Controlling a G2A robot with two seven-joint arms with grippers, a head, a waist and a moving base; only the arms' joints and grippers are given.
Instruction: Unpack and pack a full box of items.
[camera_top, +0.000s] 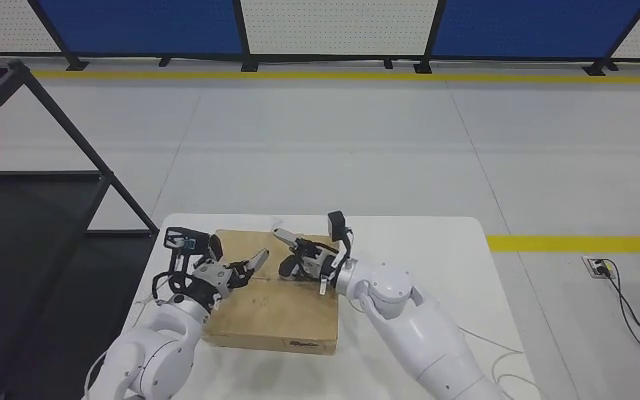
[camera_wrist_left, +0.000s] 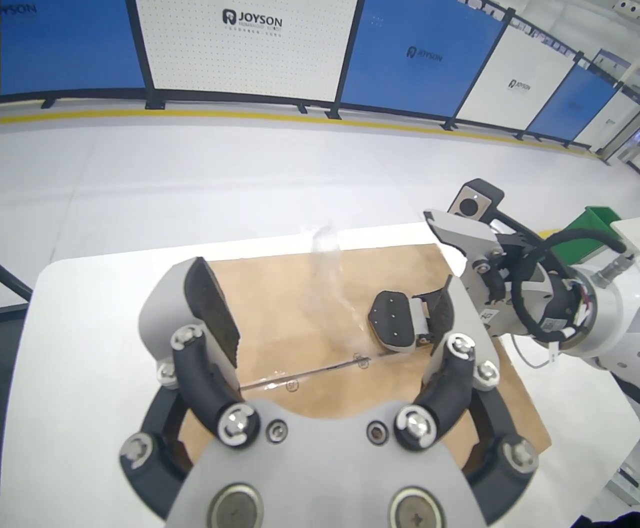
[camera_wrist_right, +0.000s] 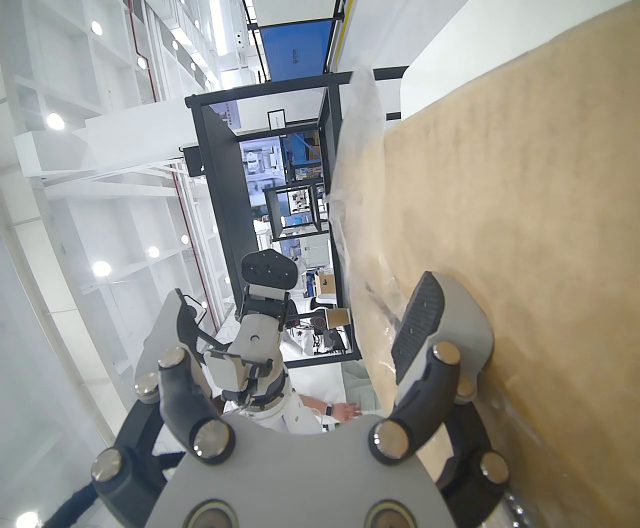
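Note:
A closed brown cardboard box (camera_top: 285, 318) lies flat on the white table (camera_top: 430, 250). A strip of clear tape (camera_wrist_left: 327, 260) stands peeled up from the box's seam (camera_wrist_left: 310, 372). My left gripper (camera_top: 237, 262) hovers open over the box's left part, with nothing between its fingers (camera_wrist_left: 210, 310). My right gripper (camera_top: 287, 252) is open at the far middle of the box top. One of its pads (camera_wrist_right: 420, 320) rests low on the cardboard (camera_wrist_right: 525, 225) beside the crinkled tape (camera_wrist_right: 357, 150). In the left wrist view the right gripper (camera_wrist_left: 420, 272) faces mine, close by.
A black metal rack (camera_top: 60, 180) stands left of the table. A green bin (camera_wrist_left: 595, 225) sits off to the right behind the right arm. Bare table surface lies right of the box.

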